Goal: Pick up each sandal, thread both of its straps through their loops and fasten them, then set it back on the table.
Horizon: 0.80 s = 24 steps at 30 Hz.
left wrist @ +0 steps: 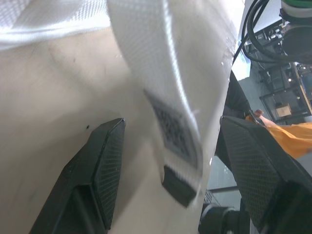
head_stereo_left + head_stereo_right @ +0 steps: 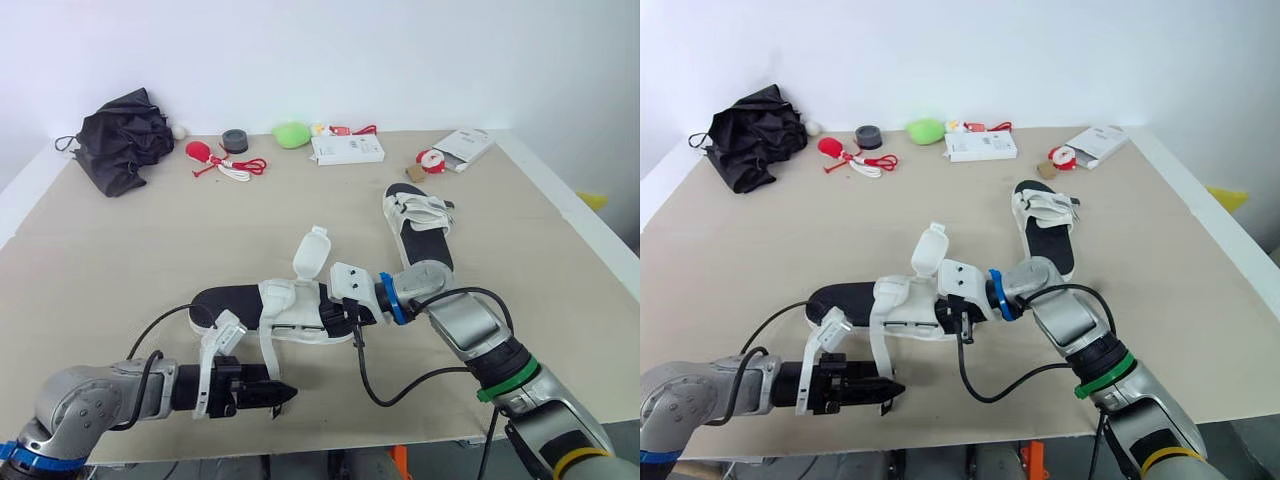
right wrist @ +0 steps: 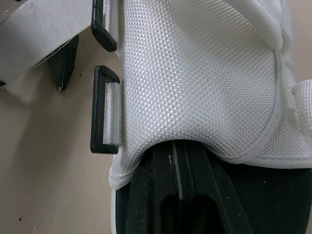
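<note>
The near sandal [image 2: 235,305], black-soled with white straps, lies at the table's front centre. One of its straps [image 2: 312,252] stands up, and another [image 2: 268,345] hangs toward the front edge. My left gripper [image 2: 283,393] is open at that hanging strap's end; the strap [image 1: 170,97] lies between the spread fingers [image 1: 97,175] without being clamped. My right gripper [image 2: 345,312] is shut on the near sandal's right end. Close ahead of it are the white woven upper [image 3: 195,83] and black loops [image 3: 104,109]. The second sandal [image 2: 420,225] lies further back on the right.
Along the far edge are a black bag [image 2: 120,140], a red item with cord [image 2: 215,160], a black roll [image 2: 235,140], a green object [image 2: 291,134], a white box [image 2: 347,149] and a white package [image 2: 462,148]. A black cable [image 2: 400,390] loops near the front edge.
</note>
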### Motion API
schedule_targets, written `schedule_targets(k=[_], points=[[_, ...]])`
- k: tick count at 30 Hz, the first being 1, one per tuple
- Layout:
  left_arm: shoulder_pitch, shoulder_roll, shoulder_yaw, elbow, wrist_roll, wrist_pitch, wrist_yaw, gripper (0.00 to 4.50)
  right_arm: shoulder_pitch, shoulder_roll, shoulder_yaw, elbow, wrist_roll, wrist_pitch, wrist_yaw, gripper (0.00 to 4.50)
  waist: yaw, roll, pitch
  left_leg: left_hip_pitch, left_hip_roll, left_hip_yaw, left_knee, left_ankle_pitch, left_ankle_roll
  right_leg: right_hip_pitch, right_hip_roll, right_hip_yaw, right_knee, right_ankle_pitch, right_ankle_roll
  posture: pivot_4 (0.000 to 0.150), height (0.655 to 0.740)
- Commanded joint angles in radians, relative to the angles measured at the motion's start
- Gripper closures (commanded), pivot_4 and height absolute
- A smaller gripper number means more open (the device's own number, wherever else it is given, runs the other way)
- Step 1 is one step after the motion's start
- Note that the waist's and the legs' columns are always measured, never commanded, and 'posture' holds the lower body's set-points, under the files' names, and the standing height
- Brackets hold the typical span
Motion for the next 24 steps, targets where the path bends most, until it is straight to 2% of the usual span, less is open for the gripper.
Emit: schedule_targets(k=[1,2,3,7,8,12,15,17,19,22,24], points=[[0.000,0.000,0.000,-0.014,-0.009,0.020,0.012,1.28,0.041,-0.017,0.090,0.065,-0.076,0.047,0.005,4.50,0.000,0.000,0.000,0.000,0.000,0.000,0.000,0.000,0.000,0.000,0.000,0.000,0.000,0.000,0.000,0.150,0.7400],[0.001,0.005,0.005,-0.013,-0.013,0.021,0.005,1.80,0.039,-0.018,0.088,0.070,-0.077,0.044,0.006,4.50,0.000,0.000,0.000,0.000,0.000,0.000,0.000,0.000,0.000,0.000,0.000,0.000,0.000,0.000,0.000,0.150,0.7400],[0.002,0.014,0.007,-0.014,-0.012,0.020,-0.007,2.09,0.039,-0.019,0.087,0.074,-0.078,0.040,0.006,4.50,0.000,0.000,0.000,0.000,0.000,0.000,0.000,-0.001,-0.002,0.000,0.000,0.000,0.000,0.000,0.000,0.150,0.7400],[0.000,0.026,0.011,-0.013,-0.006,0.023,-0.027,4.10,0.035,-0.014,0.085,0.084,-0.080,0.036,0.003,4.50,0.000,0.000,0.000,0.000,0.000,0.000,0.000,-0.002,-0.003,0.000,0.000,0.000,0.000,0.000,0.000,0.150,0.7400],[-0.004,0.034,0.009,-0.015,-0.003,0.024,-0.037,4.47,0.031,-0.009,0.085,0.090,-0.080,0.035,0.000,4.50,0.000,0.000,0.000,0.000,0.000,0.000,0.000,-0.002,-0.003,0.000,0.000,0.000,0.000,0.000,0.000,0.150,0.7400],[-0.009,0.058,0.004,-0.015,0.004,0.034,-0.056,4.47,0.022,0.005,0.079,0.106,-0.081,0.029,-0.007,4.50,-0.001,0.000,0.000,0.000,0.000,-0.001,0.000,-0.002,-0.003,-0.001,0.000,0.000,0.000,0.000,-0.001,0.150,0.7400],[-0.018,0.106,0.014,-0.033,-0.013,0.032,-0.138,4.47,0.019,0.009,0.078,0.115,-0.084,0.023,-0.006,4.50,-0.001,0.001,0.001,0.001,0.000,-0.005,0.000,-0.002,-0.004,-0.001,0.001,0.000,0.000,-0.001,-0.002,0.150,0.7400],[-0.103,0.164,0.086,-0.019,-0.146,0.064,-0.261,4.47,0.018,0.009,0.078,0.120,-0.086,0.017,-0.005,4.50,-0.001,0.001,0.001,0.001,-0.001,-0.011,0.000,-0.003,-0.005,-0.001,0.002,0.000,0.000,-0.001,-0.002,0.150,0.7400],[-0.203,0.205,0.122,0.035,-0.262,0.109,-0.324,4.47,0.017,0.010,0.077,0.125,-0.087,0.013,-0.005,4.50,0.000,-0.005,0.005,-0.001,-0.002,-0.014,0.000,-0.003,-0.005,-0.002,0.003,-0.003,0.000,-0.002,-0.003,0.150,0.7400],[-0.377,0.206,0.120,0.194,-0.398,0.163,-0.304,4.47,0.012,0.015,0.078,0.136,-0.090,0.008,-0.008,4.50,-0.001,0.003,0.006,0.001,-0.008,-0.026,0.000,-0.003,-0.006,0.000,0.002,-0.006,-0.002,-0.002,-0.003,0.150,0.7400],[-0.454,0.192,0.108,0.271,-0.431,0.186,-0.281,4.47,0.008,0.019,0.078,0.145,-0.091,0.003,-0.009,4.50,-0.002,0.000,0.007,0.001,-0.011,-0.028,0.000,-0.002,-0.005,0.001,0.004,-0.005,-0.002,-0.002,-0.003,0.150,0.7400]])
